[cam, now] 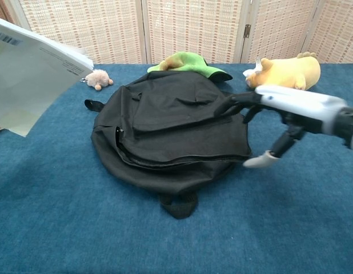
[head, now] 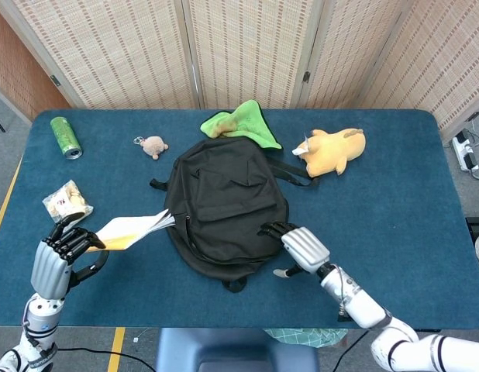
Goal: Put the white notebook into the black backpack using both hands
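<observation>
The left hand [head: 60,252] has its dark fingers [head: 75,238] curled around one end of the white notebook [head: 135,229], so the book sticks out from the fingers toward the black backpack [head: 224,208]. The far end of the book is just beside the bag's edge, and I cannot tell if it touches. In the chest view the white notebook [cam: 31,80] is up in the air and tilted. The right hand [head: 295,246] holds nothing. Its fingers [head: 272,229] are apart, and their tips hover above the near right edge of the bag, with the thumb sticking out below. The bag lies flat, and its zip looks open. All this sits on a blue table [head: 394,194] with a soft, carpet-like top. Past the fingers of the left hand lie a snack bag [head: 66,201], then a green can [head: 66,137] on its side. Past the bag are a small fluffy toy [head: 153,146], a green cloth [head: 241,122] and a yellow plush animal [head: 332,151]. Behind the table stand woven folding screens [head: 247,50]. The floor is grey, with a yellow line [head: 8,203] on it.
</observation>
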